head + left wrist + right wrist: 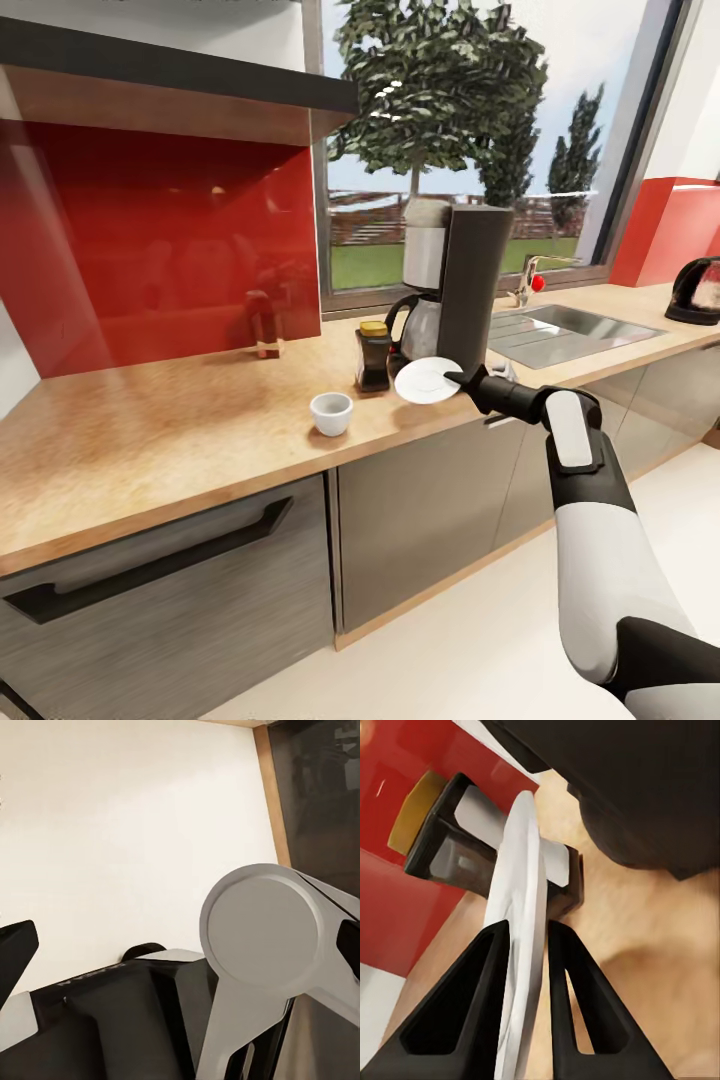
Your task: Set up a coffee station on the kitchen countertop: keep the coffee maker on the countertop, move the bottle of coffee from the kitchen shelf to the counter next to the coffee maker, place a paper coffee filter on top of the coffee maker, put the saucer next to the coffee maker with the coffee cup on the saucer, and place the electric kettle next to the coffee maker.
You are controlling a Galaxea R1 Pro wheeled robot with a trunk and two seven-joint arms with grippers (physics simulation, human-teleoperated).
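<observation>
- A long wooden countertop [170, 440] ran under a shiny red wall panel [160, 240], with grey cupboards below it
- A small brown holder [265, 325] stood at the back of the counter, right by the red wall
- The white coffee cup [331, 413] sat upright near the front edge of the counter, well apart from the saucer and with nothing under it
- The bottle of coffee [374, 357], dark with a yellow lid, stood just beside the coffee maker [455, 290]
- The coffee maker was tall and dark with a glass pot in it, and it stood on the counter in front of the window
- The white saucer [428, 381] was held up in the air just in front of the coffee maker and the bottle
- The right gripper [526, 945] had its two black fingers [472, 1005] pinched on the rim of the saucer, one on each side
- A sink [570, 333] with a tap lay further along the counter
- The electric kettle [697, 290] sat far off by the other red wall, well apart from the coffee maker
- The left arm pointed down at the pale floor [127, 832], and one could not tell if its gripper was wide or closed
</observation>
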